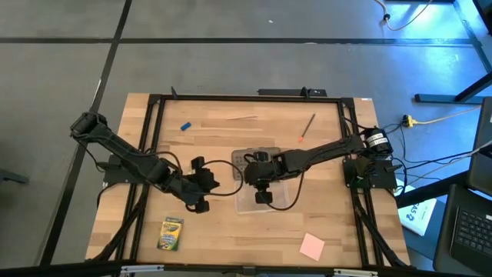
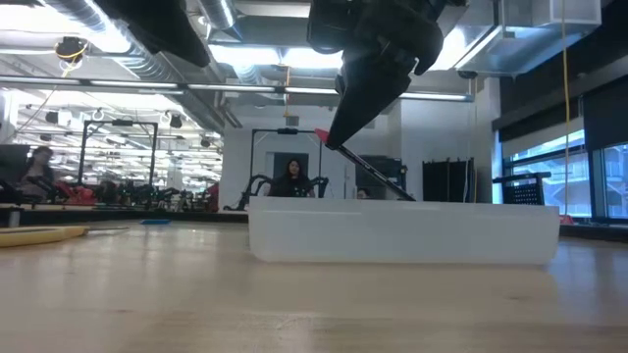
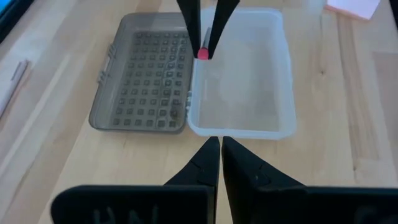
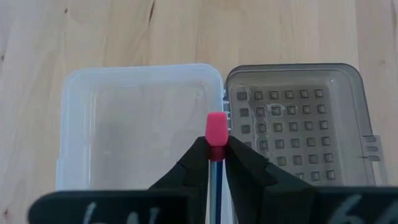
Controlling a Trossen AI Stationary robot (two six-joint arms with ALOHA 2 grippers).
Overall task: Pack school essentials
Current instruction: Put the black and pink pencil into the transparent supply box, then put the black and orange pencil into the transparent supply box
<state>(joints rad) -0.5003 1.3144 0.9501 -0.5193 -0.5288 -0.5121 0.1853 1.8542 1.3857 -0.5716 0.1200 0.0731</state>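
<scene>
An open clear plastic case [image 1: 270,201] lies mid-table, its grey perforated lid [image 3: 146,81] folded flat beside the clear tray [image 4: 140,124]. My right gripper [image 4: 216,163] hangs over the tray, shut on a thin pencil with a pink eraser end [image 4: 216,133]. My left gripper [image 3: 219,155] is shut with nothing in it, left of the case and pointing at it. On the table lie the crayon box [image 1: 171,233], the pink sticky-note pad [image 1: 311,246], the blue eraser [image 1: 184,125], the pale stick [image 1: 242,118] and another pencil [image 1: 307,127]. My right gripper pinches the pencil between its two fingertips just behind the pink eraser [image 4: 215,152], which sticks out past them. The fingers slant down from above. The shaft [image 2: 378,176] slopes down from the hold toward the tray's top edge; whether its lower end touches the tray, I cannot tell.
Black frame rails [image 1: 154,131] run along the table's left, right and far sides. Bare wood lies between the case and the crayon box. Beyond the table a person [image 2: 292,178] sits far off in the room.
</scene>
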